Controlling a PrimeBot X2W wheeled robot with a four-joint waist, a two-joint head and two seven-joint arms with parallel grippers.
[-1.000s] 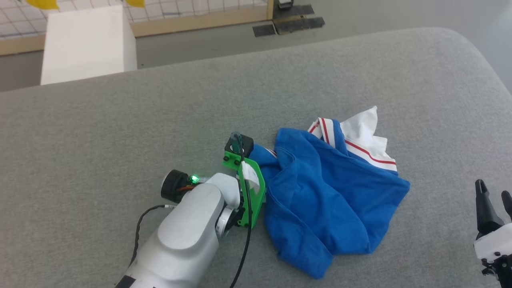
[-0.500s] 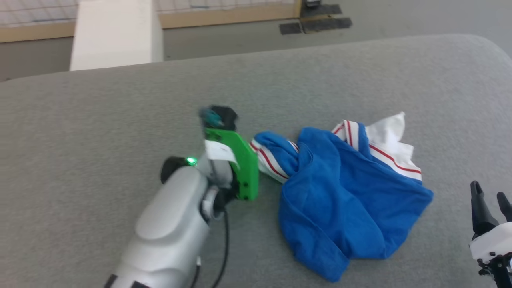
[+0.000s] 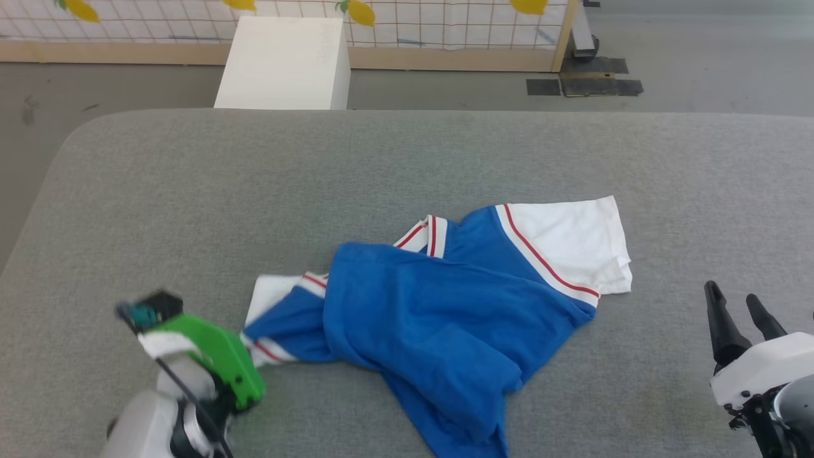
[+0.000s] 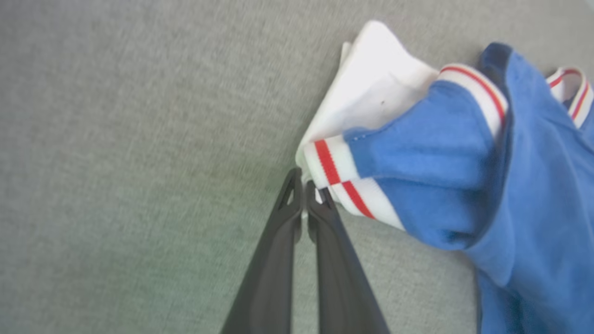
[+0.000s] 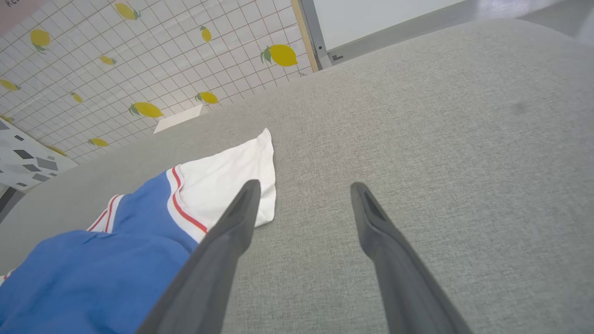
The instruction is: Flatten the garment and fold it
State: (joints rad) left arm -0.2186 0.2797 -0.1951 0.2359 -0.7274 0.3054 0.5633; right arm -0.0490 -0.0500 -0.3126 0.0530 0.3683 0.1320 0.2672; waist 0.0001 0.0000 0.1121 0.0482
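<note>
The royal-blue short-sleeved jersey T-shirt (image 3: 439,305), with white sleeves and red-striped white trim, lies a little in front of the middle of the grey fabric-covered padded table (image 3: 191,191). It is only partly spread. One white sleeve (image 3: 566,242) lies fairly flat on the robot's right, but the blue body is doubled over itself in heavy folds, and its near end is bunched into a twisted tail.

The left gripper (image 4: 304,185) is pinched tight on the striped cuff (image 4: 341,178) of the other sleeve, at the shirt's left end. The right gripper (image 3: 741,308) hangs above bare table near the flat sleeve, its jaws spread wide and holding nothing.

Flattening looks barely begun and no fold has been made. The body has yet to be opened out and smoothed. Beyond the table stand a white box (image 3: 283,63) and a lemon-printed tiled wall (image 3: 413,19).
</note>
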